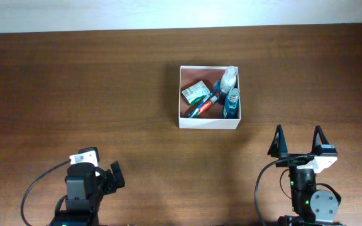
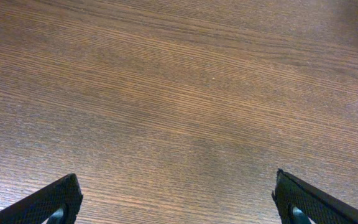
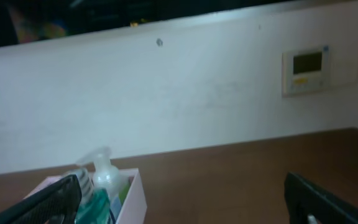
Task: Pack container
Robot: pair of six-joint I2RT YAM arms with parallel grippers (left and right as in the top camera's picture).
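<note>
The desk (image 1: 105,81) is brown wood, ending at a white wall (image 1: 168,12) along its far edge. The container (image 1: 209,123) sits a little right of centre toward the far side, square to the desk's edges and well apart from both arms. Open wood lies to its left, to its right and on its near side. Inside, a packet (image 1: 195,93) lies on the left, tubes (image 1: 203,105) lie slanted in the middle, and a clear bottle (image 1: 229,78) and a blue bottle (image 1: 231,105) lie along the right wall.

The left arm (image 1: 80,185) is folded at the near-left edge. The left fingers (image 2: 48,202) are spread wide and empty over plain wood. The right arm (image 1: 310,188) sits at the near-right edge. The right fingers (image 1: 278,139) point toward the far side, spread wide and holding nothing. The right wrist camera looks level across the desk, with the container's corner low on its left.
</note>
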